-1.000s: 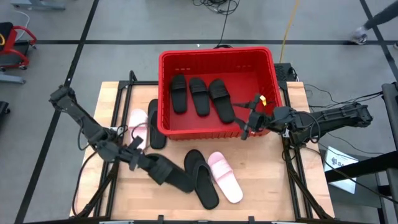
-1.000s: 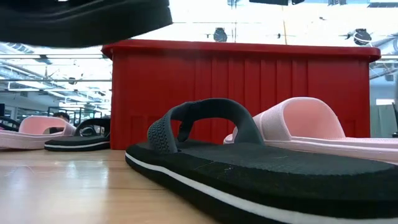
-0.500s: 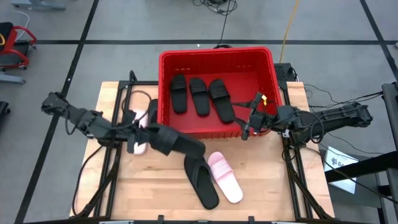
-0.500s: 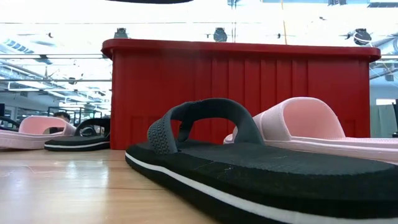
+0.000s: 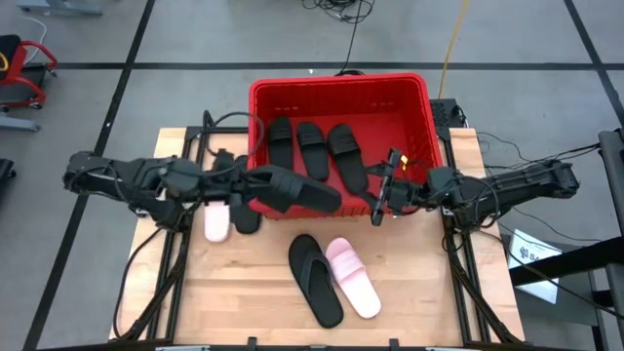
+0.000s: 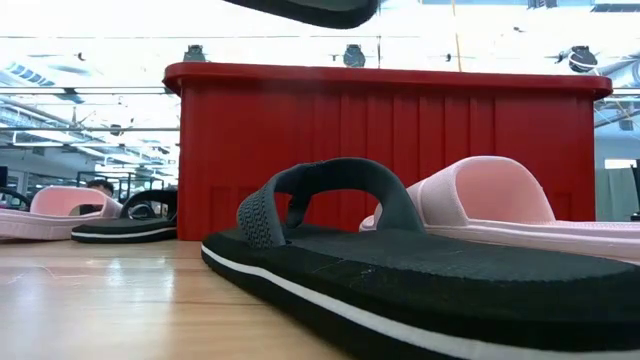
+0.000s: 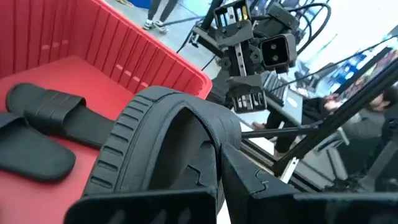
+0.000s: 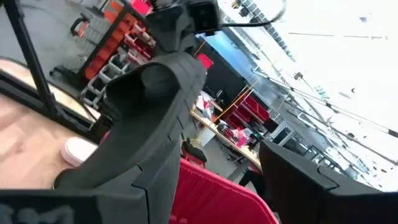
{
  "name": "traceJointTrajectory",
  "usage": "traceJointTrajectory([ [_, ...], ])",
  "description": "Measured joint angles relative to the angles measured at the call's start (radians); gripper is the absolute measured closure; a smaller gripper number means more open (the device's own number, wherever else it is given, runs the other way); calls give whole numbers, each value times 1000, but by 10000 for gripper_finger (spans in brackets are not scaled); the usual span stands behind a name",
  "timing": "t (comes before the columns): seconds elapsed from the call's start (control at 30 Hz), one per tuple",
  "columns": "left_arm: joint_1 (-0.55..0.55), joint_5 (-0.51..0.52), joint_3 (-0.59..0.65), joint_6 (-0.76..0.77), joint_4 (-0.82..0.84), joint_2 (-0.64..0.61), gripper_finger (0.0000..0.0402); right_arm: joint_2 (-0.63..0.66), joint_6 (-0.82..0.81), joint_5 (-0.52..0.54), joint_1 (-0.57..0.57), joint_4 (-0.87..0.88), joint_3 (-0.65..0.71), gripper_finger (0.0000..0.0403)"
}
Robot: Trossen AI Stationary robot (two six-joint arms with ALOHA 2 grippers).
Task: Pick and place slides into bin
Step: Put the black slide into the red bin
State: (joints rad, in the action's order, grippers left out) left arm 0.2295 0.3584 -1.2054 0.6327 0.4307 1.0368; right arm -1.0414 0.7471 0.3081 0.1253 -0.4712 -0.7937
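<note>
My left gripper (image 5: pixel 246 181) is shut on a black slide (image 5: pixel 297 191), held in the air over the near wall of the red bin (image 5: pixel 336 86). The slide's ribbed strap (image 7: pixel 155 124) fills the left wrist view, and its sole shows above the bin's rim in the low view (image 6: pixel 310 10). Three black slides (image 5: pixel 312 151) lie flat on the bin's floor. My right gripper (image 5: pixel 382 202) is open and empty at the bin's near right corner, facing the held slide (image 8: pixel 155 93). My left gripper holds the black slide by its left end (image 5: pixel 263 183), coming level from the table's left, with its fingers along the slide. One finger (image 7: pixel 261 186) lies beside the strap; the slide hides the rest of the contact. The slide is lifted clear, roughly level, and reaches right.
On the table near the front lie a black thong sandal (image 5: pixel 314 278) and a pink slide (image 5: pixel 351 276). Left of the bin lie another pink slide (image 5: pixel 214 219) and a black slide (image 5: pixel 244 210). Bare wood shows at the front left and right.
My left gripper has lifted the black slide off the table near the front. It has carried the slide up, toward the far edge and to the right, until it hangs over the bin's near wall. The thong sandal and the pink slide have stayed in place.
</note>
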Motion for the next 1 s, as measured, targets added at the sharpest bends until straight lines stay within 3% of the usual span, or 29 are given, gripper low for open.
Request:
traceJointTrajectory([
  [0.47, -209, -209, -49, -91, -70, 165, 402, -106, 54, -52, -27, -133, 0, 193],
  [0.77, -258, -331, -50, -123, -193, 248, 402, -153, 79, -49, -66, -127, 0, 193],
  [1.0, -259, -352, -51, -124, -206, 274, 401, -152, 79, -47, -84, -130, 0, 193],
])
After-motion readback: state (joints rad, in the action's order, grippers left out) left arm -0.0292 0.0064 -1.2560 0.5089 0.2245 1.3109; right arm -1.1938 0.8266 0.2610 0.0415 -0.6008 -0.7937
